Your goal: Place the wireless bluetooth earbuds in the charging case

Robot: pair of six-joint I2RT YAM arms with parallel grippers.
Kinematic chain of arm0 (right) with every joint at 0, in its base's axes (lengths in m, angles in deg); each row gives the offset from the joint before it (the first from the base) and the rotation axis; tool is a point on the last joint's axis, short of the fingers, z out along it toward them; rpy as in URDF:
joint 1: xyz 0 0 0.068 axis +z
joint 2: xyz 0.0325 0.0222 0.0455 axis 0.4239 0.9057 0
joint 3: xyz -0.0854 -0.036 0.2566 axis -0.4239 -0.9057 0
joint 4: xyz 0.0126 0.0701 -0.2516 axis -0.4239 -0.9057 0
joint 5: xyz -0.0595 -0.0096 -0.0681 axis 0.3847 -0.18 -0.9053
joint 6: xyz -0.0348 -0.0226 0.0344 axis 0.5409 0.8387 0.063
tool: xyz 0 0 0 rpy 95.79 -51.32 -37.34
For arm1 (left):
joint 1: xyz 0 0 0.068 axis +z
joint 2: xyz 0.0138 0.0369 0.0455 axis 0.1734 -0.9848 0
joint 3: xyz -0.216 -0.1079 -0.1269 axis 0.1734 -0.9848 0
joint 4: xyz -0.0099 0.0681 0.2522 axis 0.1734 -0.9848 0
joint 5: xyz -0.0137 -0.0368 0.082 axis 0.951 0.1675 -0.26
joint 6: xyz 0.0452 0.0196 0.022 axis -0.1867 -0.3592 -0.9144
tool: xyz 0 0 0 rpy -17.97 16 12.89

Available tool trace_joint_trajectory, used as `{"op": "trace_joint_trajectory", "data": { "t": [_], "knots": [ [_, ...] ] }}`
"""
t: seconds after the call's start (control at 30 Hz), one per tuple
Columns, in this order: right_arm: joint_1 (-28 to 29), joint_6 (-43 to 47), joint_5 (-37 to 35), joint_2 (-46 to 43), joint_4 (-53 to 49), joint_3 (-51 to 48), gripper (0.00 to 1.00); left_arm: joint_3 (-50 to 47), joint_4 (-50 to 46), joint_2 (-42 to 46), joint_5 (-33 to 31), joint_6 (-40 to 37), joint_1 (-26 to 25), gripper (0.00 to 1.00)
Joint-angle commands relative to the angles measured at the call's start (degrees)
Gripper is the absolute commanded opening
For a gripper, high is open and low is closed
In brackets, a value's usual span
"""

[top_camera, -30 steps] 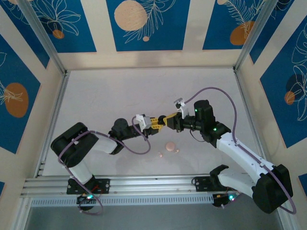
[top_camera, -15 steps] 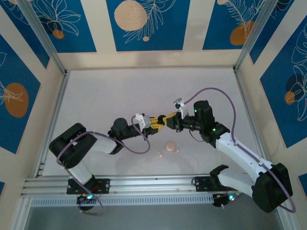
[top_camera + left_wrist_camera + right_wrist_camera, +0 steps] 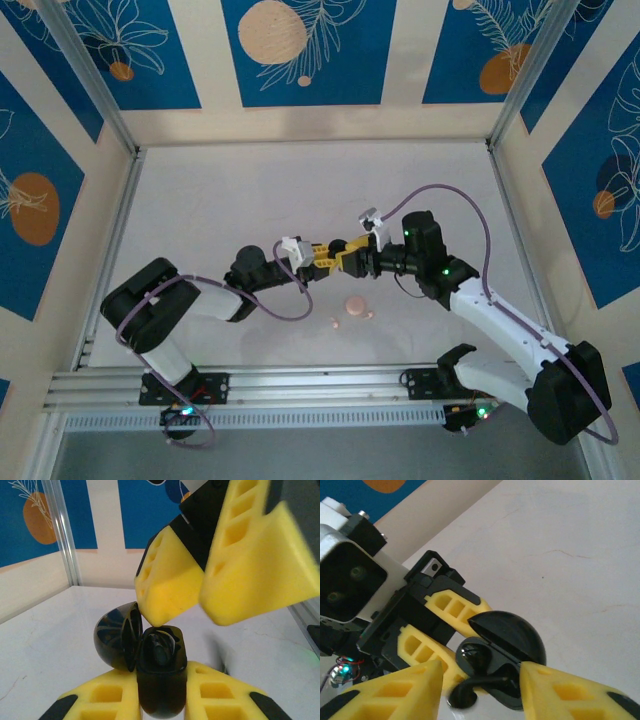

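The black charging case [image 3: 159, 680] stands between my left gripper's [image 3: 160, 695] yellow fingers, which are shut on its body; its lid [image 3: 112, 640] hangs open to the left. In the right wrist view the case [image 3: 512, 630] opens toward my right gripper [image 3: 480, 685]. A black earbud [image 3: 464, 696] shows in the wide gap between the right jaws, its stem outside the case mouth. My right gripper's fingers [image 3: 170, 580] hover at the case's top rim. From above, both grippers [image 3: 322, 256] [image 3: 347, 256] meet mid-table.
A round pink case [image 3: 353, 304] lies on the white table [image 3: 300, 190] just in front of the grippers, with a pale pink bud [image 3: 334, 322] to its left and another [image 3: 369, 316] to its right. Metal frame rails [image 3: 110, 250] border the table.
My right gripper has opened wider beside the case held by the left gripper. The pink case and buds have not moved.
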State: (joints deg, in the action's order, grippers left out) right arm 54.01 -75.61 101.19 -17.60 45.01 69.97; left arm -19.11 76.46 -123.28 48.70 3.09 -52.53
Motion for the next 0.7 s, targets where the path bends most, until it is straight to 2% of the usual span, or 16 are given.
{"op": "trace_joint_trajectory", "data": {
  "t": [0.0,0.27,0.5,0.57,0.67],
  "knots": [
    [0.2,0.1,-0.6,-1.4,-2.3,0.3,0.55,1.3,4.9,2.1,1.7,0.6,0.3,0.19],
    [-0.3,-0.9,-4.4,-6.1,-6.2,0.6,0.60,0.7,5.0,2.2,0.2,0.1,0.4,0.19],
    [-2.6,-4.6,-4.4,-2.3,-21.9,4.3,0.55,-1.9,5.0,2.8,-2.7,-0.1,1.9,0.19],
    [-2.5,-7.0,-5.3,0.2,-28.4,6.5,0.52,-3.0,5.0,3.2,-3.5,-0.1,2.3,0.19],
    [-0.7,-11.1,-2.7,2.8,-34.2,7.5,0.48,-4.9,4.9,4.1,-5.3,-0.2,2.8,0.19]
  ]
}}
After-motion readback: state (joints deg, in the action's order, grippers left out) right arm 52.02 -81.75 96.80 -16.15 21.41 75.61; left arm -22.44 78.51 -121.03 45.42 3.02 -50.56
